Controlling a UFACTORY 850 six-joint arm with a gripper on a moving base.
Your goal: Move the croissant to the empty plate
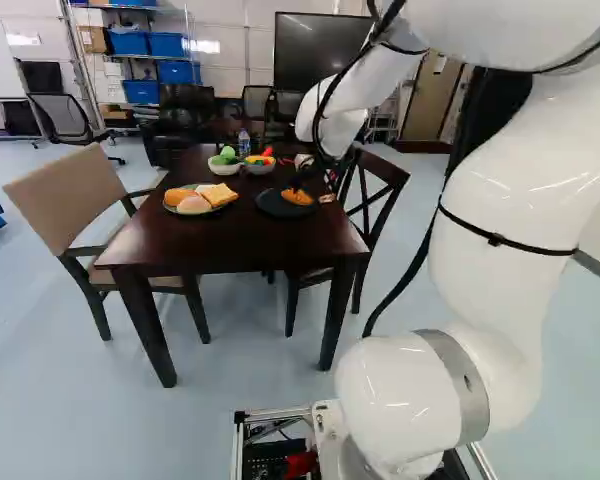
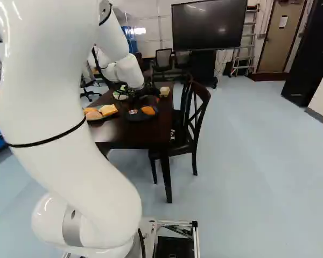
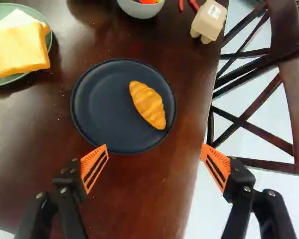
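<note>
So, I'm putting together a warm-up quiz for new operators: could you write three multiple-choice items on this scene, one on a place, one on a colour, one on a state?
1. Where is the golden-brown ridged croissant?
A. In a pale bowl
B. On the round black plate
C. On a chair seat

2. What colour is the round plate under the square yellow bread slice?
A. Green
B. Red
C. Orange

3. How is the black two-fingered gripper with orange pads?
A. Shut on the croissant
B. Shut on nothing
C. Open

1 B: the croissant rests within its rim.
2 A: green shows around the bread.
3 C: its fingers stand wide apart, gripping nothing.
</note>
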